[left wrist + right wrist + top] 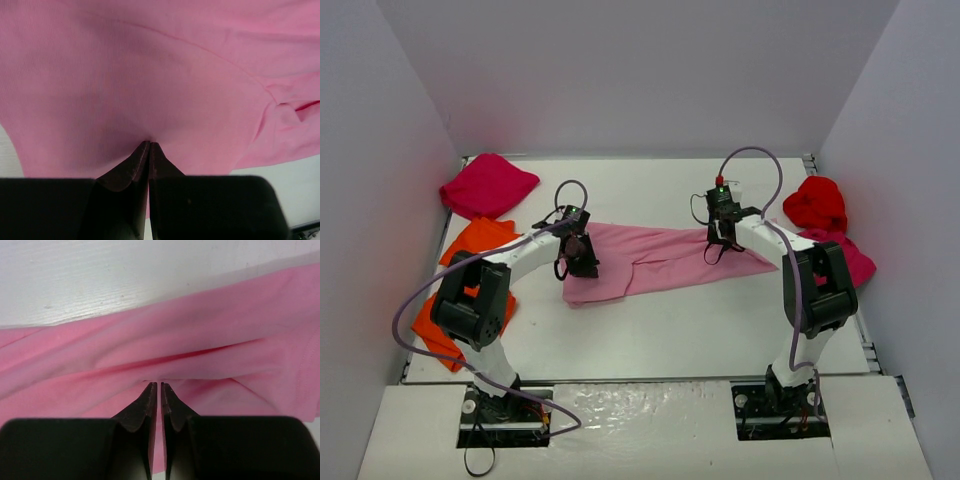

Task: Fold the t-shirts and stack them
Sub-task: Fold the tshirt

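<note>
Both claws are over the pink t-shirt (650,258) mid-tabletop (650,330).
Shirt lies flat, long axis left-right across the tabletop. Left claw (578,258) is shut and empty over cloth at the shirt's left end. Right claw (717,243) is slightly open and empty over a fold just short of the right end. Each arm is nearer its own end and the cloth spans between them, so the fold likely needs both lifting together. Orange t-shirts (455,300) and red t-shirt (817,203) sit at the side edges, well apart.
</note>
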Robot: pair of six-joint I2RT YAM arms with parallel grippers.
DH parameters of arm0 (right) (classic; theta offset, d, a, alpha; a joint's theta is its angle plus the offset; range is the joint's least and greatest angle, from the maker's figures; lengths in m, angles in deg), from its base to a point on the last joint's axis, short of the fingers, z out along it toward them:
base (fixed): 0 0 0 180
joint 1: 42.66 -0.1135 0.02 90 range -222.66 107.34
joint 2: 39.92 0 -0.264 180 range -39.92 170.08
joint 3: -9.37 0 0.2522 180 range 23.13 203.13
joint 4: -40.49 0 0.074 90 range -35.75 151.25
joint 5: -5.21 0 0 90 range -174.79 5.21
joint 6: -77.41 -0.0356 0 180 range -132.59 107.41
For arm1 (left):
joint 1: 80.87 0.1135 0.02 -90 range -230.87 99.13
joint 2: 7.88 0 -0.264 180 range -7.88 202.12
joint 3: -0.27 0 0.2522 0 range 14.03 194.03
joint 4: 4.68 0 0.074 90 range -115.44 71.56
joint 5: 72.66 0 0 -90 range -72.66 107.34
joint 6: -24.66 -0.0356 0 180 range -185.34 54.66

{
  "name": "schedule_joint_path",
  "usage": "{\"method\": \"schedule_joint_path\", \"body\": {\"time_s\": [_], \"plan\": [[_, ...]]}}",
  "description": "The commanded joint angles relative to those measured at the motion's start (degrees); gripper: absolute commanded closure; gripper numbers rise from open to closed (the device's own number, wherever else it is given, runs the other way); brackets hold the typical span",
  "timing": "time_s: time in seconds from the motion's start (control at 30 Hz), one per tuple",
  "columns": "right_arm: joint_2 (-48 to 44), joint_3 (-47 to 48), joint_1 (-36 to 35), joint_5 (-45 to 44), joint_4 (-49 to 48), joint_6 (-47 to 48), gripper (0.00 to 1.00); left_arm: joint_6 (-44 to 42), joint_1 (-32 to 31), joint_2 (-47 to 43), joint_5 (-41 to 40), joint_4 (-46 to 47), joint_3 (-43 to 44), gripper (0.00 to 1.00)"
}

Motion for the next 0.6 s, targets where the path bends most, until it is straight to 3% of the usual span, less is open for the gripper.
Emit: {"method": "schedule_joint_path", "body": {"time_s": [0.0, 0.1, 0.3, 0.5, 0.57], "plan": [[-1.8, 2.8, 0.4, -4.5, 2.9, 0.6, 0.87, 2.3, 0.0, -3.5, 2.0, 2.6, 4.2, 0.99], [-2.6, 2.2, 0.2, -4.7, 3.2, 0.3, 0.76, 1.9, -0.1, -3.5, 1.6, 2.0, 4.8, 0.99], [-2.4, 1.8, -0.2, 5.5, 3.8, -1.1, 0.7, 1.6, -0.1, -2.9, 1.4, 2.1, 3.9, 0.99], [-5.8, -1.1, -0.1, -12.7, 10.5, -4.2, 0.71, 1.1, -0.1, -3.1, 0.9, 2.5, 2.9, 1.0], [-9.1, -3.2, 0.4, -14.6, 10.8, -5.8, 0.72, 0.6, -0.1, -2.5, 0.9, 2.3, 3.1, 1.0]]}}
